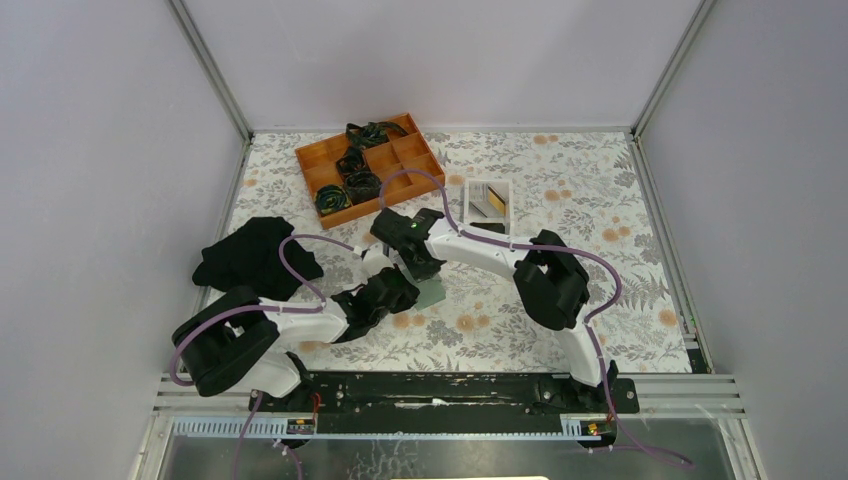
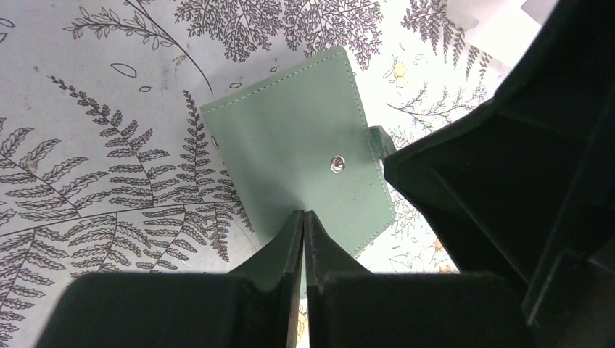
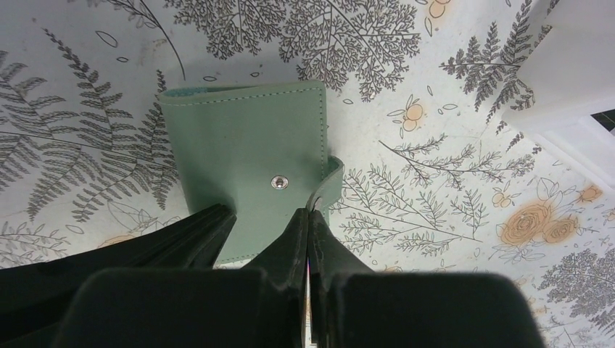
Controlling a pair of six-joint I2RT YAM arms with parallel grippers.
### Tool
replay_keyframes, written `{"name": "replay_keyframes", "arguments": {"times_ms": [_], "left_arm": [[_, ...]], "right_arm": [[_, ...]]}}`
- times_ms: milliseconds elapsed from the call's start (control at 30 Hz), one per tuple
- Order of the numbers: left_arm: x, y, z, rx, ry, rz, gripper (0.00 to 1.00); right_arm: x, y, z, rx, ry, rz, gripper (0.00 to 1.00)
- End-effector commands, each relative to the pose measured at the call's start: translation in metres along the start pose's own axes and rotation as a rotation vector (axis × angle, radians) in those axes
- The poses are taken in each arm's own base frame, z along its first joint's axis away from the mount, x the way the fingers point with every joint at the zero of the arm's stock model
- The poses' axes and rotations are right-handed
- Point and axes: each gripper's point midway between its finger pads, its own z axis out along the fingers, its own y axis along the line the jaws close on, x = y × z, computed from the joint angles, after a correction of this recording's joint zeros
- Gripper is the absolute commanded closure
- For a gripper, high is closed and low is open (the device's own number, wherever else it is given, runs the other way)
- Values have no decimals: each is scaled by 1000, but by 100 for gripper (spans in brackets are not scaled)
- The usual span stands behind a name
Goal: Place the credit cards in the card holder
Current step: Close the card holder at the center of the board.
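Observation:
The sage-green card holder [image 1: 432,293] lies flat on the fern-patterned table, snap button up; it also shows in the left wrist view [image 2: 290,152] and the right wrist view [image 3: 246,152]. My left gripper [image 2: 303,214] is shut, its tips resting on the holder's near part. My right gripper [image 3: 309,212] is shut on the holder's snap tab [image 3: 330,181] at its right edge. Both grippers meet over the holder in the top view, left [image 1: 400,293] and right [image 1: 424,268]. The credit cards [image 1: 494,201] stand in the white tray, too small to tell apart.
The white tray [image 1: 488,186] stands behind the right arm; its corner shows in the right wrist view [image 3: 573,87]. An orange compartment box [image 1: 399,152] with dark coiled bundles sits at the back left. A black cloth [image 1: 255,255] lies left.

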Motion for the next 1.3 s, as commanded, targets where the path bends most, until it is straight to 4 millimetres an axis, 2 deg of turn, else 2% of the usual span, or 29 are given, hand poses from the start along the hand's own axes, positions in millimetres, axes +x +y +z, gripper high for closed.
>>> {"name": "replay_keyframes", "arguments": {"times_ms": [0, 967, 1267], "left_arm": [[2, -6, 3, 18, 9, 26, 93], [3, -3, 4, 8, 11, 36, 93], [4, -2, 4, 8, 13, 41, 93]], "right_arm": [[-18, 9, -25, -57, -59, -1, 100], [-3, 27, 10, -99, 9, -24, 100], [-2, 22, 15, -70, 3, -18, 100]]}}
